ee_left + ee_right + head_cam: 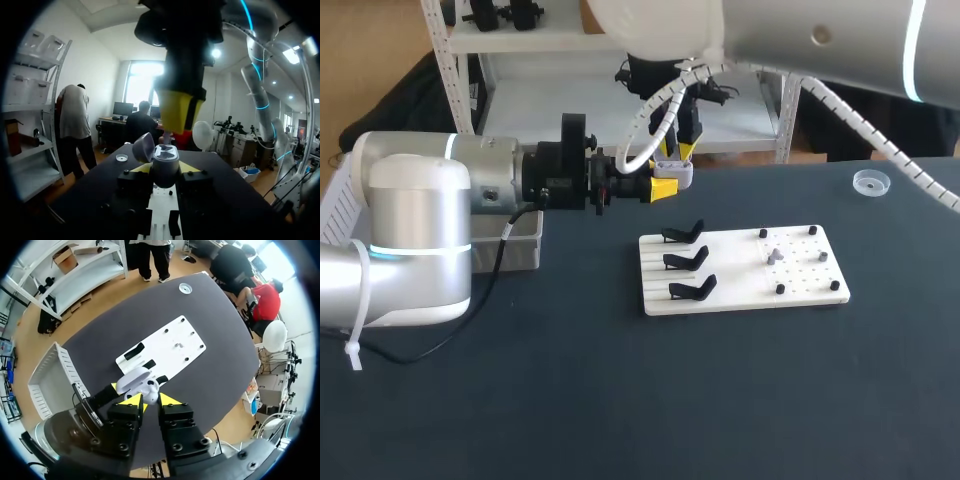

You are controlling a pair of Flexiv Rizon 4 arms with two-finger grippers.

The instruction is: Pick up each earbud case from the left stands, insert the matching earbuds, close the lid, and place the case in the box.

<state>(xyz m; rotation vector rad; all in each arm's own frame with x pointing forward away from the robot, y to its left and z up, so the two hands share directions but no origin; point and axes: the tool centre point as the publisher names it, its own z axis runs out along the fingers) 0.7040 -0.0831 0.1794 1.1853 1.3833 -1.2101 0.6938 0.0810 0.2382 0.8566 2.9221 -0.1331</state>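
My left gripper (665,184) reaches in from the left, shut on a white-grey earbud case (676,170) held above the table. The case (165,167) sits between its yellow tips with the lid (144,147) standing open. My right gripper (682,152) points down right over the open case, shut on a small white earbud (167,136) at the case's mouth. In the right wrist view the right gripper (150,401) hovers over the open case (134,380). Three black stands (688,260) on the white board (740,298) are empty. A grey earbud (775,256) lies among the board's pegs.
A white box (525,243) stands at the table's left, partly behind my left arm, and shows as the white box (50,380) in the right wrist view. A small clear round dish (871,183) lies at the back right. Black pegs (780,289) dot the board's right half.
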